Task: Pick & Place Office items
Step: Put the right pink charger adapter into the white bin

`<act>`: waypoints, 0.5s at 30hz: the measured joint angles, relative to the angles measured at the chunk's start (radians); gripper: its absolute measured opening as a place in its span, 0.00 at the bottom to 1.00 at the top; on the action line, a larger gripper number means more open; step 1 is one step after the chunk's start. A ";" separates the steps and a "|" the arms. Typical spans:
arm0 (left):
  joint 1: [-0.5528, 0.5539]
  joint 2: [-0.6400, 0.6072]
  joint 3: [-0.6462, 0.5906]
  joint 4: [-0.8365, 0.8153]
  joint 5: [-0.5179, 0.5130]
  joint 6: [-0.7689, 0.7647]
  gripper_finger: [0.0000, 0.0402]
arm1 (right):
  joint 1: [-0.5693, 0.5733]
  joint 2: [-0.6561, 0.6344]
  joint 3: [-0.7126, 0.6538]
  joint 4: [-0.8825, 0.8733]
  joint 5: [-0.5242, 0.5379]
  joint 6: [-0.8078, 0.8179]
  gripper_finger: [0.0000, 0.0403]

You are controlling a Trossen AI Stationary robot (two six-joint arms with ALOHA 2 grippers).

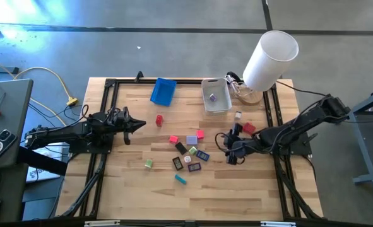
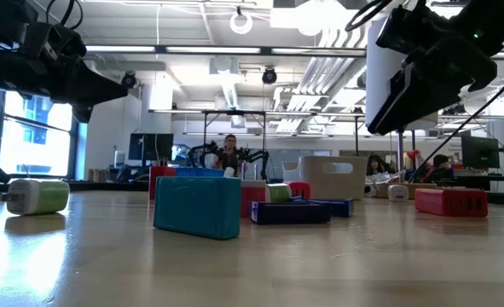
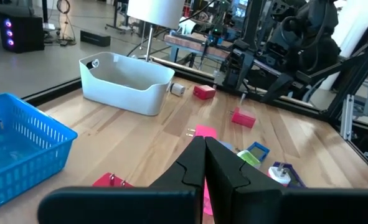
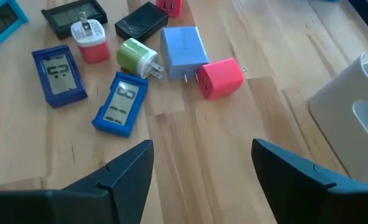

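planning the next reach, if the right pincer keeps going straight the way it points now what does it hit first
Probably the pink charger block: it lies straight ahead of the open right pincer, with only bare wood between. The light blue charger touches it just beyond. Depth is uncertain, so the pincer might pass above them.

I count two arms, one blue tray (image 1: 163, 92), one white bin (image 1: 216, 96). Loose on the counter (image 1: 136, 189): about thirteen office items (image 1: 187, 153). One more small purple piece (image 1: 212, 98) sits inside the bin.
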 joint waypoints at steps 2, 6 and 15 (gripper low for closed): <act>0.000 0.000 0.000 0.000 0.000 0.006 0.00 | 0.000 0.000 0.000 0.000 0.000 -0.022 0.65; 0.000 0.000 0.000 -0.002 0.000 0.011 0.00 | 0.001 0.000 0.000 -0.002 -0.002 -0.002 0.65; 0.000 0.000 0.000 0.015 -0.004 0.001 0.00 | 0.001 0.000 0.000 -0.011 -0.007 0.030 0.68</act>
